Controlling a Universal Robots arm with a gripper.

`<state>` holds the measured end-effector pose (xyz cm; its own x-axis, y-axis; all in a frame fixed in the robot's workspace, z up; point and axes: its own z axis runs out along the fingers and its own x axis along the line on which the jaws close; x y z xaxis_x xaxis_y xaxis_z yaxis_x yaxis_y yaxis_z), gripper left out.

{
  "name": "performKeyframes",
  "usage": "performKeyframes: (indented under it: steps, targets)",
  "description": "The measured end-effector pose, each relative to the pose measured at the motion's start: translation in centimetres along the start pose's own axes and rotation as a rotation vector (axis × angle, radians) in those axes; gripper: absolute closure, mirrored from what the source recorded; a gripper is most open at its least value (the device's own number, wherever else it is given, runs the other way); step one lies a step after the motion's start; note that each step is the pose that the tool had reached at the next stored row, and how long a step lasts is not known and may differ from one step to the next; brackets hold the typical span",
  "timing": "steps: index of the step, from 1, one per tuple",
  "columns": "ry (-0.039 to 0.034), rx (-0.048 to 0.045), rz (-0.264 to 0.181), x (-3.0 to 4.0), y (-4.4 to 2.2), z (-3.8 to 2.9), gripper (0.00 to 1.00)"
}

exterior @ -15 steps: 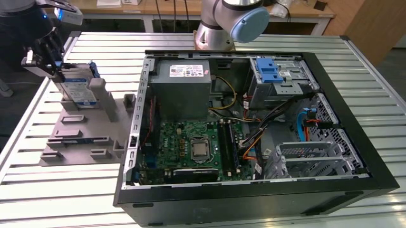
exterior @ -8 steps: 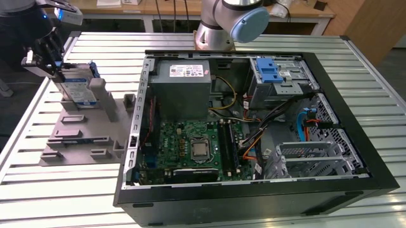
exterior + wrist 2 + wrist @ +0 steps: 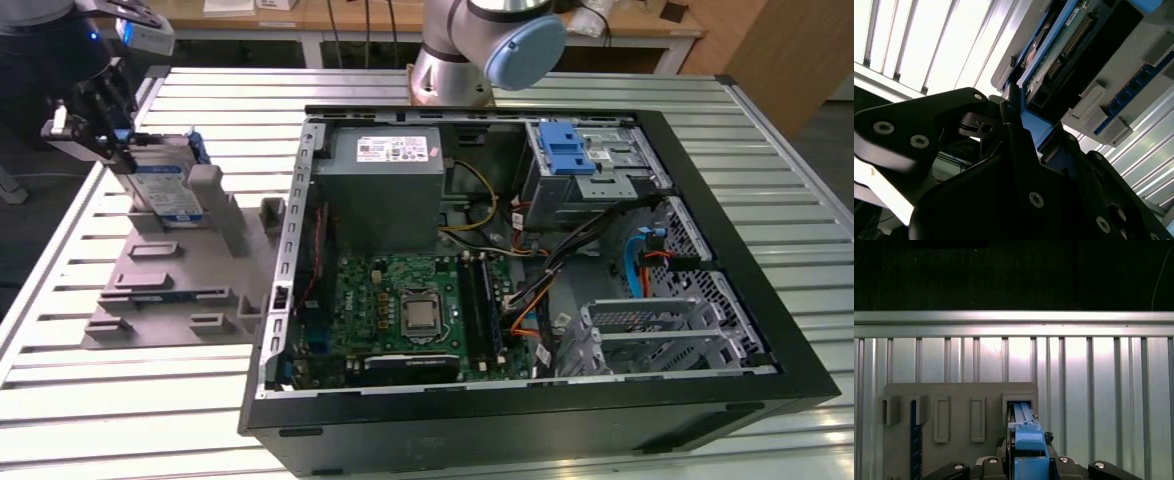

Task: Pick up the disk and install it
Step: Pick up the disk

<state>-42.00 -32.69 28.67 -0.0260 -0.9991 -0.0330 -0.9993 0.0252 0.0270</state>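
Slatted metal table bears fixture block and computer case.

Gripper is positioned at the disk blue rail. Disk stands directly ahead, seated in grey fixture.

The disk has blue plastic rails; the table is shiny ribbed metal.

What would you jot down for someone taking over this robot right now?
Gripper: at the top edge of the disk, over its blue rail; whether it has a grip can't be told.
Disk: upright in a slot of the grey fixture block, to the exterior view's left of the open computer case.
Done: the gripper is at the disk.
Left: the disk is not yet out of the fixture or in the case.
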Motion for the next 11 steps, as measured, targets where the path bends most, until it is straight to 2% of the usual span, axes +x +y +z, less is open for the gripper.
performKeyframes:
  steps: [7, 11]
  targets:
    - [-0.0002, 0.0005, 0.010, 0.31, -0.01, -0.01, 0.63]
    - [-0.0001, 0.0003, 0.010, 0.82, -0.02, -0.03, 0.63]
